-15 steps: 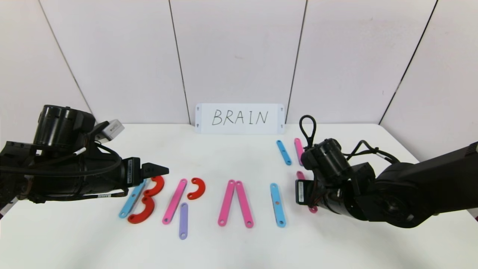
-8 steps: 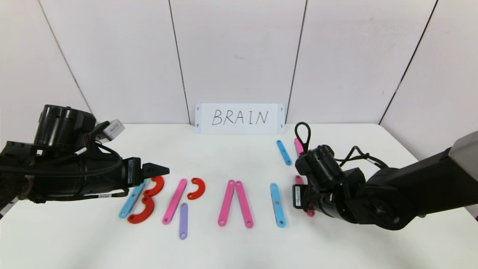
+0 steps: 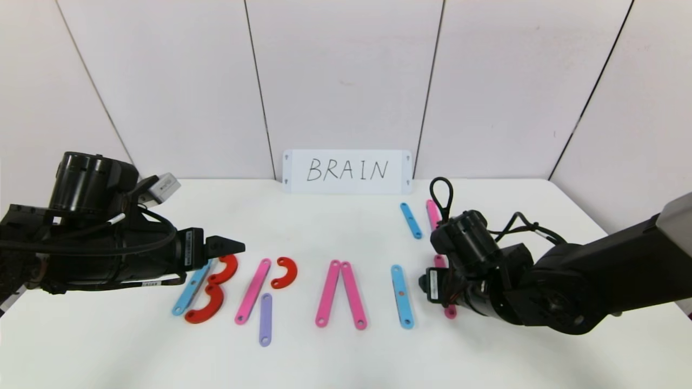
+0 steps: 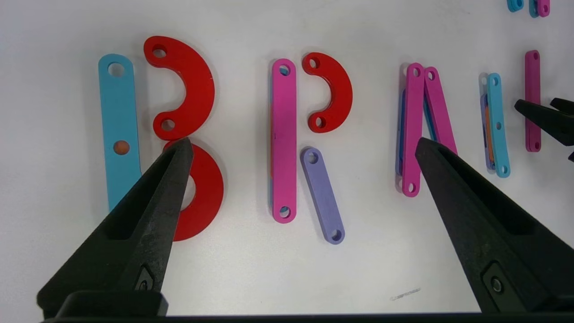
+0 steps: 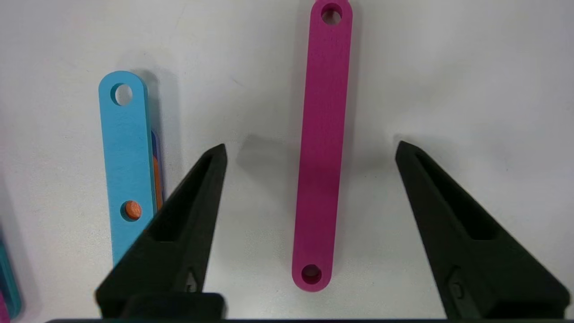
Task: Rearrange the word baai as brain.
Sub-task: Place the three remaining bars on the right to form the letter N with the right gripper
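Observation:
The word lies flat on the white table (image 3: pixel 346 356). A light-blue strip (image 3: pixel 190 289) and two red arcs (image 3: pixel 227 268) make B. A pink strip (image 3: pixel 252 292), a red arc (image 3: pixel 286 272) and a purple strip (image 3: pixel 265 319) make R. Two leaning pink strips (image 3: pixel 328 294) follow, then a light-blue strip (image 3: pixel 402 296). My right gripper (image 5: pixel 310 146) is open, its fingers either side of a pink strip (image 5: pixel 320 148) that lies flat just right of the light-blue one. My left gripper (image 4: pixel 301 141) hovers open over the B and R, holding nothing.
A white card (image 3: pixel 346 171) with handwritten BRAIN leans on the back wall. A spare light-blue strip (image 3: pixel 411 220) and a spare pink strip (image 3: pixel 431 212) lie at the back right, behind my right arm (image 3: pixel 486 270).
My right gripper has opened and let go of the pink strip, after bringing it slightly nearer the table's front beside the light-blue strip. The left arm has not moved.

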`<state>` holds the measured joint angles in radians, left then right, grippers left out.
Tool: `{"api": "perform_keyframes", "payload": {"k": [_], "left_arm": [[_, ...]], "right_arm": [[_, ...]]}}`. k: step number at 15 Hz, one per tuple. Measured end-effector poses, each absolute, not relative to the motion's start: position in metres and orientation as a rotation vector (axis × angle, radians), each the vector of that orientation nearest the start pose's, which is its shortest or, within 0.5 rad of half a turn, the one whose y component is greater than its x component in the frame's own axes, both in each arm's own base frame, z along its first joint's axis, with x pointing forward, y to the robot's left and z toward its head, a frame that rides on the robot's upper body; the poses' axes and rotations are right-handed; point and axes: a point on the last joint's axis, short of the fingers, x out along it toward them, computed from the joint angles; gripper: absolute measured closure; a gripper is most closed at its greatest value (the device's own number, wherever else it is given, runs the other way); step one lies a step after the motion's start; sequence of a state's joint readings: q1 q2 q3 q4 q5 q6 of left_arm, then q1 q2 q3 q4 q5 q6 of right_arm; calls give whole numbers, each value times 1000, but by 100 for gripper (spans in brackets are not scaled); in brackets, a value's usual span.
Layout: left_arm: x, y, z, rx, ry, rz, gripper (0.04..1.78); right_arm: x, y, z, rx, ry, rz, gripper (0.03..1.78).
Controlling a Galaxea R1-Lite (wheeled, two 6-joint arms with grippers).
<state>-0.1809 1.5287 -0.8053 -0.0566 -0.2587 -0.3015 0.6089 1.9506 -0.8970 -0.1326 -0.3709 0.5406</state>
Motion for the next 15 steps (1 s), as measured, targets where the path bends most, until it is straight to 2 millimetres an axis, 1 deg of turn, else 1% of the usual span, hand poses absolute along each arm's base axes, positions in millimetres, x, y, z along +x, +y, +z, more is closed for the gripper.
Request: {"api": "perform_keyframes", "payload": {"k": [2, 4, 7, 10, 12, 15], "left_arm": [[243, -50, 178, -312, 732, -319, 9], [243, -51, 178, -311, 732, -320, 9], [243, -51, 177, -311, 734, -320, 9], [243, -51, 177, -311, 734, -320, 9], [243, -51, 176, -311, 738, -320, 9], [244, -51, 175, -312, 741, -320, 9]], "right_arm": [[272, 177, 88, 88, 824, -2, 19], [277, 176, 98, 113, 778, 19, 9], [292, 177, 114, 77, 730, 107, 8], [319, 178, 129, 44, 679, 190, 8], [340, 180, 132, -16, 647, 219, 8], [368, 185, 127, -62, 627, 226, 8]]}}
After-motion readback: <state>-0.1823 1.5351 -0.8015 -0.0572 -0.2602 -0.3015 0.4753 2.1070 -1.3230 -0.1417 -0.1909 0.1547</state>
